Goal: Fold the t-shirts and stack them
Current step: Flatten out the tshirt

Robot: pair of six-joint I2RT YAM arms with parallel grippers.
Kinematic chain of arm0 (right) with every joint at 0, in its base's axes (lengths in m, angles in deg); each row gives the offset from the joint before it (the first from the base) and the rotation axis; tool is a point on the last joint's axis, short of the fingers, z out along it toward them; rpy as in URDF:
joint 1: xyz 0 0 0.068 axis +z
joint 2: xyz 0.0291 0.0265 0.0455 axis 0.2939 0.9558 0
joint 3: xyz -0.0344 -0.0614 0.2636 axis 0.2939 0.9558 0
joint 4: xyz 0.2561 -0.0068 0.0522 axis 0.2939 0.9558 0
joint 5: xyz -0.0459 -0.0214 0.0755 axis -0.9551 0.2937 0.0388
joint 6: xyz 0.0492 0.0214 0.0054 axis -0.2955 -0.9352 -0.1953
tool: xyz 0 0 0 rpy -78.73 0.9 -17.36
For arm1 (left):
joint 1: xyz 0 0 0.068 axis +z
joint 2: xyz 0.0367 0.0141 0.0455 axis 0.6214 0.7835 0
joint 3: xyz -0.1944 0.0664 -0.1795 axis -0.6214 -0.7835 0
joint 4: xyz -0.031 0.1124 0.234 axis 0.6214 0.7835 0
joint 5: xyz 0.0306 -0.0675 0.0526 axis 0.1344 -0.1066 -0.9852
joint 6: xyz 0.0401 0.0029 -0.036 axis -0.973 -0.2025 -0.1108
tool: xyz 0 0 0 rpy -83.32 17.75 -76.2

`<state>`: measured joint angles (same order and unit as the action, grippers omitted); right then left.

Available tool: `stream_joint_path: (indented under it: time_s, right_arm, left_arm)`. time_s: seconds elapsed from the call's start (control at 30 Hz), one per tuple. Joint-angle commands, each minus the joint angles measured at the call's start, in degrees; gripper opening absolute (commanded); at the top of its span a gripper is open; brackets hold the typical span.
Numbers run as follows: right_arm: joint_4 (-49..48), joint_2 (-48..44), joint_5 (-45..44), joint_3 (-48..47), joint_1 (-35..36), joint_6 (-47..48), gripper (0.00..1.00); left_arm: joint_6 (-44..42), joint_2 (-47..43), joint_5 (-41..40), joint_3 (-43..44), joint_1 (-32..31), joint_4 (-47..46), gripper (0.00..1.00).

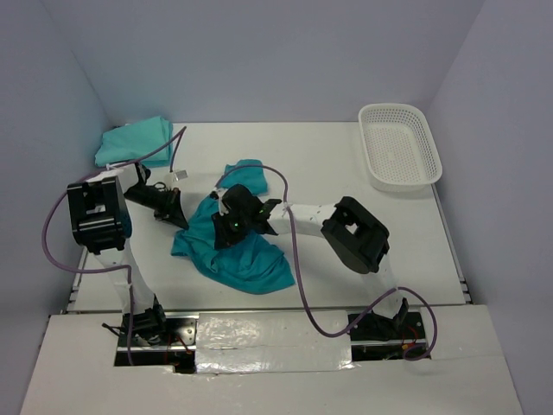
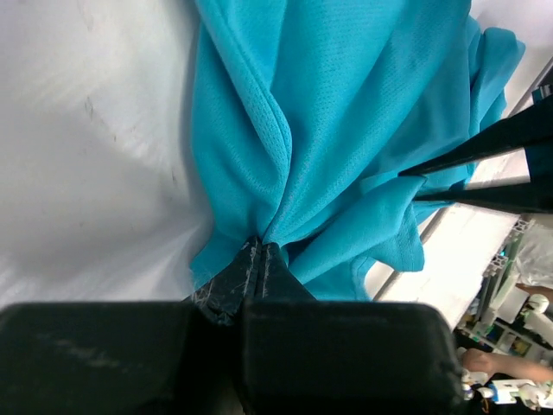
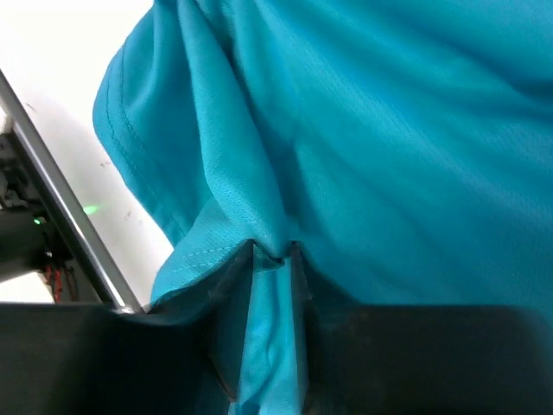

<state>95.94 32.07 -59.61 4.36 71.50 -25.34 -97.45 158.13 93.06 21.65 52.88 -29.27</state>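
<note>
T-shirt (image 1: pixel 246 259) lies crumpled, well apart from basket (image 1: pixel 393 107).

White table (image 1: pixel 328 156), teal t-shirts (image 1: pixel 251 264), lattice basket (image 1: pixel 397 147)

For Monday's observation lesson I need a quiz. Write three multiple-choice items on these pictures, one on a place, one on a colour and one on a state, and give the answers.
1. Where does the basket stand on the table?
A. far right corner
B. near left corner
C. the middle

2. What colour is the shirt in the middle?
A. red
B. turquoise
C. yellow

3. How is the left claw?
A. wide open over bare table
B. shut on the shirt
C. holding the basket

Answers:
1 A, the top view shows it at the far right.
2 B, all three views show turquoise cloth.
3 B, the left wrist view shows its tips pinched on a fold.
</note>
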Motion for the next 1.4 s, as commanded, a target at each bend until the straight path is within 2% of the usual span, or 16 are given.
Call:
stream_joint_path:
  time_s: [0.0, 0.07, 0.17, 0.33, 0.43, 0.53, 0.63, 0.7, 0.73, 0.77, 0.93, 1.03, 1.1, 1.17, 1.2, 1.37]
  right_arm:
    - [-3.7, -2.5, 0.8, 0.1, 1.0, 1.7, 0.34]
    - [-3.8, -2.7, -0.1, 0.1, 1.5, 3.4, 0.47]
    - [-5.0, -1.0, 0.0, -2.7, 1.8, 2.8, 0.52]
    - [-2.0, 6.0, -3.4, -10.3, 3.4, 1.1, 0.49]
    - [-1.3, 7.9, -3.9, -11.7, 2.3, -1.7, 0.36]
    - [-0.2, 8.4, -4.3, -13.1, 0.7, -4.3, 0.00]
    - [-0.5, 7.4, -3.8, -13.3, -0.8, -5.1, 0.00]
    - [0.4, 4.5, -4.3, -14.0, -2.4, -5.7, 0.00]
    - [0.8, 3.0, -4.1, -13.4, -3.2, -7.6, 0.00]
    - [0.5, -0.7, -3.5, -12.7, -5.6, -9.0, 0.00]
    - [2.5, -14.3, -3.4, -4.6, -13.9, -12.7, 0.00]
    - [2.4, -22.5, -4.5, 6.1, -19.7, -13.3, 0.00]
    - [-1.4, -28.5, -3.0, 13.0, -26.2, -15.5, 0.00]
    - [-4.9, -33.2, 0.8, 23.4, -31.6, -19.0, 0.00]
    - [-6.2, -37.7, 1.1, 26.1, -34.3, -18.8, 0.00]
    - [0.7, -44.0, -1.5, 30.4, -42.2, -10.3, 0.00]
  left_arm:
    - [-1.4, -0.2, 0.6, 2.5, -0.7, 0.8, 0.00]
    - [-0.5, 0.2, 0.9, 3.7, -1.1, 0.0, 0.00]
    - [0.3, 0.2, 1.3, 4.7, -1.4, -0.6, 0.00]
    - [1.0, -0.1, 1.7, 4.0, -1.5, -1.3, 0.00]
    - [-0.5, -0.8, 1.8, 2.9, -1.6, -0.5, 0.00]
    - [-1.5, -0.2, 0.6, 3.9, -1.6, -0.8, 0.00]
    - [-0.3, 1.4, 1.1, 7.4, -1.6, -1.8, 0.02]
    - [1.6, 2.6, 1.1, 10.1, -1.8, -3.4, 0.23]
    - [3.8, 3.9, 0.7, 14.0, -2.2, -5.2, 0.67]
    - [5.2, 4.4, 0.5, 16.6, -2.2, -5.9, 0.99]
    - [11.7, 5.1, 3.6, 38.9, -2.2, -7.1, 0.99]
    - [17.4, 1.6, 3.4, 44.8, -4.3, -13.3, 0.99]
    - [16.4, -3.3, 3.4, 44.1, -6.3, -16.6, 0.99]
    - [5.9, -7.2, 4.1, 42.0, -11.5, -14.1, 0.99]
    - [1.0, -10.9, 2.4, 40.0, -14.1, -12.0, 0.99]
    - [-25.0, -19.3, -42.2, 32.6, -37.3, -12.8, 0.99]
